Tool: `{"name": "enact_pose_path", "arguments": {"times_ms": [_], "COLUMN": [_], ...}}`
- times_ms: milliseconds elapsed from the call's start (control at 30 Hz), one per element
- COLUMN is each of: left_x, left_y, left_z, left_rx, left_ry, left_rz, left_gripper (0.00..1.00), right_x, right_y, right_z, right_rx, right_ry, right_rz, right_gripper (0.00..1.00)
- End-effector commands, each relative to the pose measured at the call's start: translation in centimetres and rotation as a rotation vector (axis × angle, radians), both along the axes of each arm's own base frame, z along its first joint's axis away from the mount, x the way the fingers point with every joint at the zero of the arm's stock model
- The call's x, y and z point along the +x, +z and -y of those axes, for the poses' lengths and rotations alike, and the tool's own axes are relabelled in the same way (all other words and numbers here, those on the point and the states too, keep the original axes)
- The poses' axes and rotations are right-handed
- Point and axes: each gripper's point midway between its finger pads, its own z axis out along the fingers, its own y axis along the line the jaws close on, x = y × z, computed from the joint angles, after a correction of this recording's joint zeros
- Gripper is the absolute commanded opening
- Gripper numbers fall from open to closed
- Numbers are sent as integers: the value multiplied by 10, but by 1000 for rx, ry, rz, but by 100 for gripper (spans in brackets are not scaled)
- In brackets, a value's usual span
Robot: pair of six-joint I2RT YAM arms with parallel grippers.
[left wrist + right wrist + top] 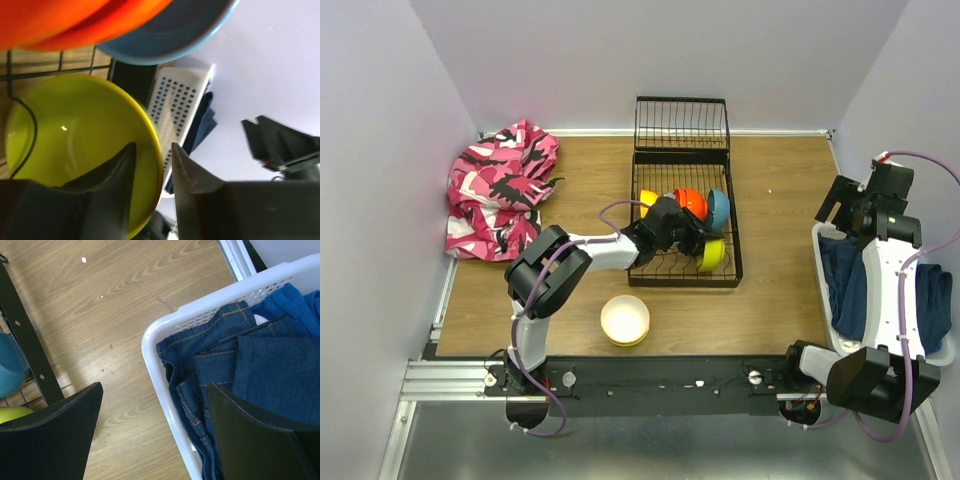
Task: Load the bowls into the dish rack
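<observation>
The black wire dish rack stands at the table's middle back. Orange, red, blue and lime green bowls stand on edge in it. A cream-white bowl sits on the table near the front edge. My left gripper reaches into the rack. In the left wrist view it straddles the lime green bowl's rim, one finger inside, the other outside with a gap showing. The blue bowl and red bowl are just above. My right gripper is open and holds nothing.
A white basket of blue denim stands at the right edge, under my right gripper. A pink camouflage cloth lies at the back left. The rack's wire flap stands up at its far end.
</observation>
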Motion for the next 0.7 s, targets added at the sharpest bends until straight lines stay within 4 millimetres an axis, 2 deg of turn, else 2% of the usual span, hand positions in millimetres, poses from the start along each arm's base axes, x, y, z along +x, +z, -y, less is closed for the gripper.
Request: {"name": "enact_pose_path", "arguments": {"times_ms": [0, 233, 300, 467, 667], "left_x": [-16, -16, -13, -3, -1], "left_y": [-4, 25, 22, 24, 11], "left_z": [-8, -6, -12, -26, -58], "left_rx": [65, 50, 89, 149, 260], "left_ry": [-47, -89, -93, -89, -93], "left_rz": [9, 112, 122, 145, 132], "left_gripper": [51, 71, 80, 83, 86], "right_x": [4, 2, 4, 6, 4], "right_y": [-1, 0, 2, 4, 4], "right_z": [-3, -6, -7, -6, -7], "right_rx": [26, 39, 43, 47, 53], "right_ry": [6, 5, 7, 4, 3], "right_rz": [29, 35, 41, 46, 39], "right_gripper": [92, 92, 92, 92, 92]}}
